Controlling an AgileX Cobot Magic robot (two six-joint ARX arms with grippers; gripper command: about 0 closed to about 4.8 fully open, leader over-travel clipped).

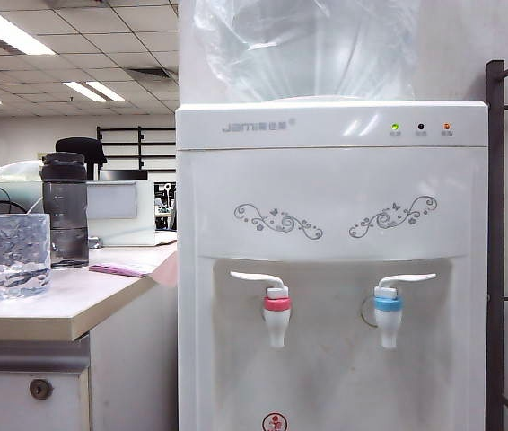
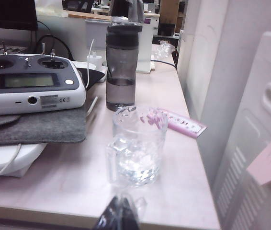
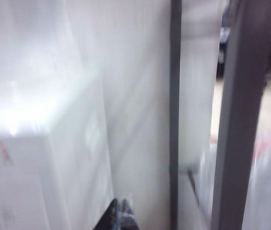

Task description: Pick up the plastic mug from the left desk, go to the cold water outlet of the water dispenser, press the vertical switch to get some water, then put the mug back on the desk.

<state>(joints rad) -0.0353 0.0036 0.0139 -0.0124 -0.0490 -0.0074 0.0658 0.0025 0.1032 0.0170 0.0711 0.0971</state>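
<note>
**The mug waits on the desk, and both my grippers hold nothing**

The plastic mug (image 2: 136, 146) stands upright on the left desk (image 2: 78, 191), near its front edge. Behind it stands the smoky-grey bottle (image 2: 121, 67), and just beside it, toward the water dispenser (image 1: 330, 269), lies a pink packet (image 2: 178, 120). The mug touches neither of them. The desk is just beside the dispenser, where the cold water outlet (image 1: 388, 316) with the blue collar hangs under its vertical switch (image 1: 407, 280).

My left gripper (image 2: 121, 215) is in front of the desk edge, with the mug straight ahead of it. Its fingertips are pressed together and nothing is between them. My right gripper (image 3: 120, 216) faces a white panel and a grey frame post. That picture is blurred, but the tips seem to be together and I see nothing in them.

I judge the mug to be light and stiff, and not easy to break. A little water may already be at the bottom, but I cannot be sure. The clear wall can be slippery, though the ripples should help my pads. The thin handle looks too weak for a good hold. I would first spread the left fingers, then take the body across the middle, and keep it upright once it is full.
</note>
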